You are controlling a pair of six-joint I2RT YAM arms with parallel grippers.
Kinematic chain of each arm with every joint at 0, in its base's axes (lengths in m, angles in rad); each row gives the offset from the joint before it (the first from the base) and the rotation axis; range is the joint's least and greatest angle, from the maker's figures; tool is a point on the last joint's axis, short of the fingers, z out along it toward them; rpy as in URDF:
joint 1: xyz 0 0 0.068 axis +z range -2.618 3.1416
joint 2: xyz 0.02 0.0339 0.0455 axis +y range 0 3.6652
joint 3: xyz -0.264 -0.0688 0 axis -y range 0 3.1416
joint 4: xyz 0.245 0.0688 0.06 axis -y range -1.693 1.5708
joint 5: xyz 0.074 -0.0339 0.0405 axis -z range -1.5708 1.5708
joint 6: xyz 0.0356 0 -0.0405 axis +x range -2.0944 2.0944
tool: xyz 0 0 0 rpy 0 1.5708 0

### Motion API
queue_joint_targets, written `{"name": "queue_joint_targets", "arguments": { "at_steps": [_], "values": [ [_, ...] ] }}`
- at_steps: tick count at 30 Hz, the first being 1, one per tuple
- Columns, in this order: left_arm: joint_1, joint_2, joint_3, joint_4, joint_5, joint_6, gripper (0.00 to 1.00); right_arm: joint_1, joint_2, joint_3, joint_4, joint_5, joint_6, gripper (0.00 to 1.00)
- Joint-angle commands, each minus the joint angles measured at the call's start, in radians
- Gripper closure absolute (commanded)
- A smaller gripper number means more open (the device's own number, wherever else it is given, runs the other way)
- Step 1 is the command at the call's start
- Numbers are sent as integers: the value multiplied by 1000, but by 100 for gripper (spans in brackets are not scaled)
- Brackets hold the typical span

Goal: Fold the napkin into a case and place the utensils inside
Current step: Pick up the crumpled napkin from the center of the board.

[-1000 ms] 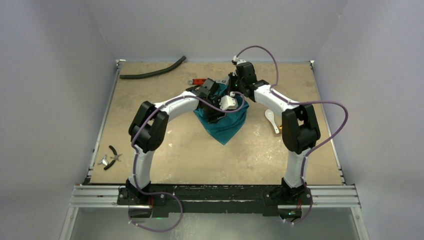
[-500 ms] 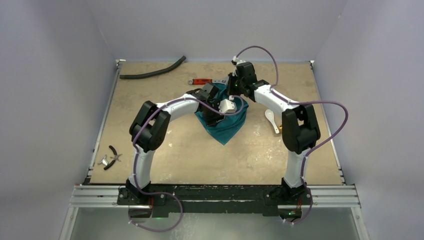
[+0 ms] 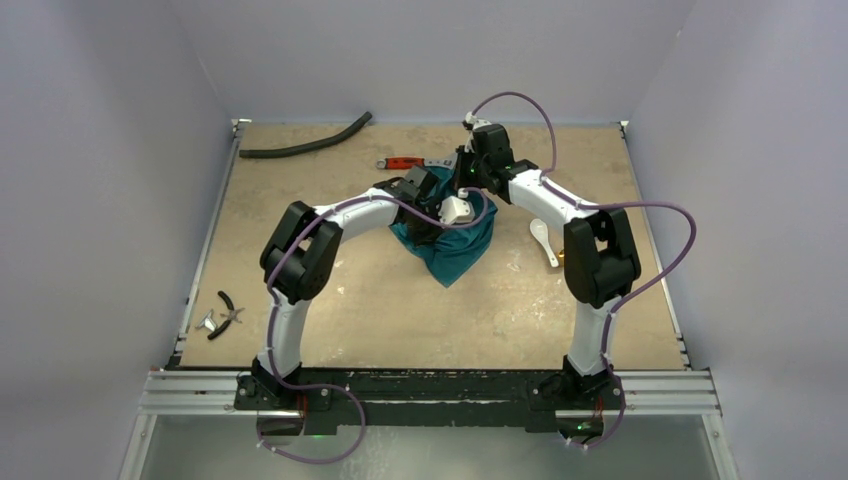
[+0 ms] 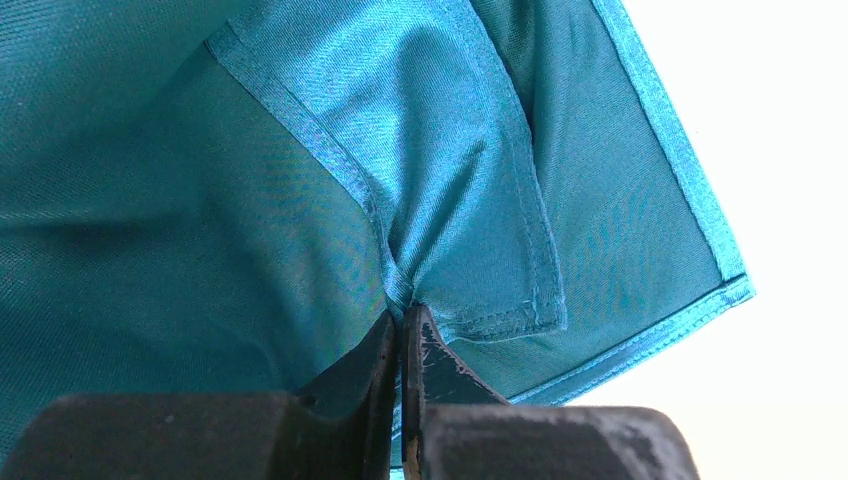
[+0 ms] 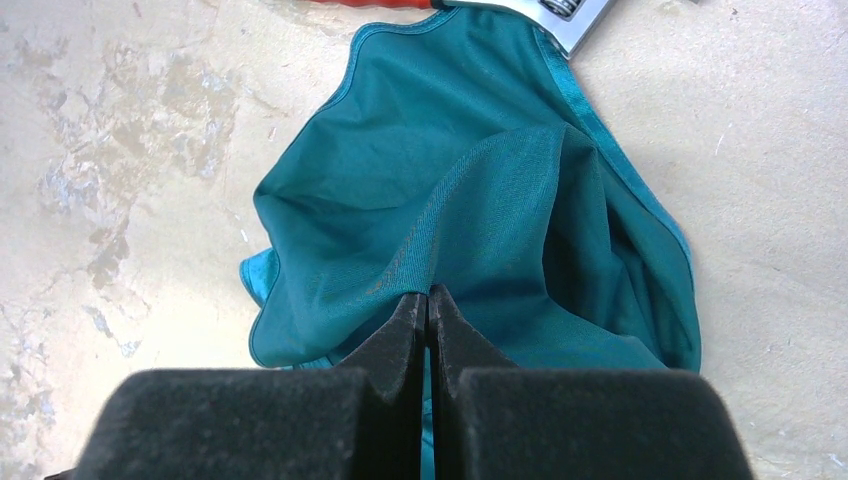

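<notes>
As napkin point(image 3: 460, 250) lies bunched | left hand point(image 4: 402, 318) pinches its hem | right hand point(image 5: 428, 300) pinches a raised fold

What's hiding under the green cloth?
Nothing shows under the napkin: its folds cover the table there. A red-handled wrench lies right at its far edge; whether it reaches underneath is hidden.

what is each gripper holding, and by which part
Both hold the teal-green cloth napkin: left gripper pinches a hemmed edge fold, right gripper a raised ridge of fabric.
</notes>
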Motion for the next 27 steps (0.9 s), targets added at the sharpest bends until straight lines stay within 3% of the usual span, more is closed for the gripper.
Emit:
{"name": "queue_joint_targets", "arguments": {
  "at_steps": [1,22,24,27],
  "values": [
    [4,-65,25,-9,45,-48,100,-1,-14,13,5,-30,2,100],
    [4,-137,-28,10,2,-113,100,-1,-30,-4,14,-29,7,100],
    [5,-139,-38,37,-5,-160,100,0,-34,-11,17,-38,11,88],
    [12,-156,-77,114,-21,-236,100,0,-48,-15,-6,-8,24,55]
  ]
}}
